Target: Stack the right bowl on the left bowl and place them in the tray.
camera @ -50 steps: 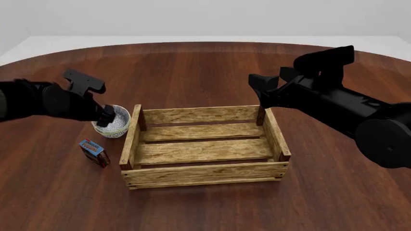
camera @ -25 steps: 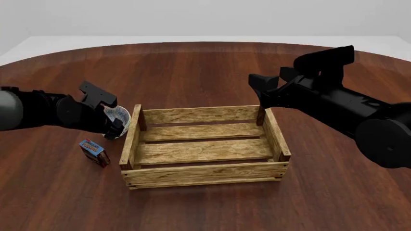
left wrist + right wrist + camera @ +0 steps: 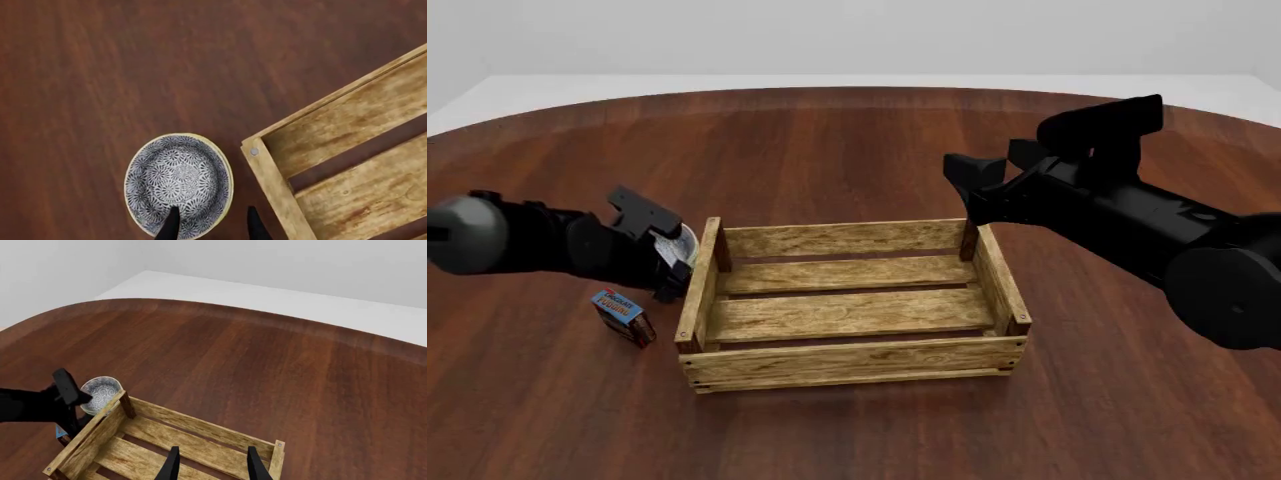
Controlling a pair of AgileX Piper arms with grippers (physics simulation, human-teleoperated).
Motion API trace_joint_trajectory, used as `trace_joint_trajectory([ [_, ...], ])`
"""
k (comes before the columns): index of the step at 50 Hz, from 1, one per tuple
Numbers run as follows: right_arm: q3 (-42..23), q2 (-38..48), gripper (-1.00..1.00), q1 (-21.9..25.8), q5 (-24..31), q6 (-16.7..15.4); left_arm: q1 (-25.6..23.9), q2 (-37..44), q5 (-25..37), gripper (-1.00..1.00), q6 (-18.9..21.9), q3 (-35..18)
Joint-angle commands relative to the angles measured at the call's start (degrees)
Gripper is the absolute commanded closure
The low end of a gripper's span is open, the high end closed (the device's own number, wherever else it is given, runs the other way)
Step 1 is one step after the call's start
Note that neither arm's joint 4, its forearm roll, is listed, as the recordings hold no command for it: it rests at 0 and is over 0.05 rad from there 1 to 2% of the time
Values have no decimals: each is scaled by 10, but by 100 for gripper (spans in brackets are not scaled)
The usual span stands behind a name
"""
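A grey-white patterned bowl (image 3: 179,182) stands on the table just outside the left end of the light-wood slatted tray (image 3: 347,115). I see one bowl only; I cannot tell if it is a stack. My left gripper (image 3: 213,225) is open and straddles the bowl's rim on the tray side, one finger inside and one outside. In the front view the left gripper (image 3: 675,264) covers most of the bowl (image 3: 679,238) next to the tray (image 3: 854,238). My right gripper (image 3: 981,175) is open and empty, held above the tray's far right corner (image 3: 200,427). The bowl (image 3: 101,389) also shows in the right wrist view.
A small blue-and-red box (image 3: 623,316) lies on the table in front of the bowl, left of the tray. The round dark-wood table (image 3: 854,130) stretches beyond the tray. The left arm (image 3: 33,404) shows in the right wrist view.
My left arm has dropped lower and turned at the wrist, bringing its gripper down onto the bowl's tray-side rim. The bowl has stayed put. The right arm has not moved.
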Motion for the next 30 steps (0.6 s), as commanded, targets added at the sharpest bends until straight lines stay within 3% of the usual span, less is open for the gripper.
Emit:
trace_joint_trajectory([
  [1,0,-1,-100,1,0,0,-24,6,-3,-100,2,8],
  [27,0,-1,-100,0,0,-1,-26,40,-23,-100,-7,13],
  [28,0,-1,-100,0,0,-1,-23,34,-18,100,-14,8],
  [30,0,-1,-100,0,0,0,-26,30,-17,100,-15,10],
])
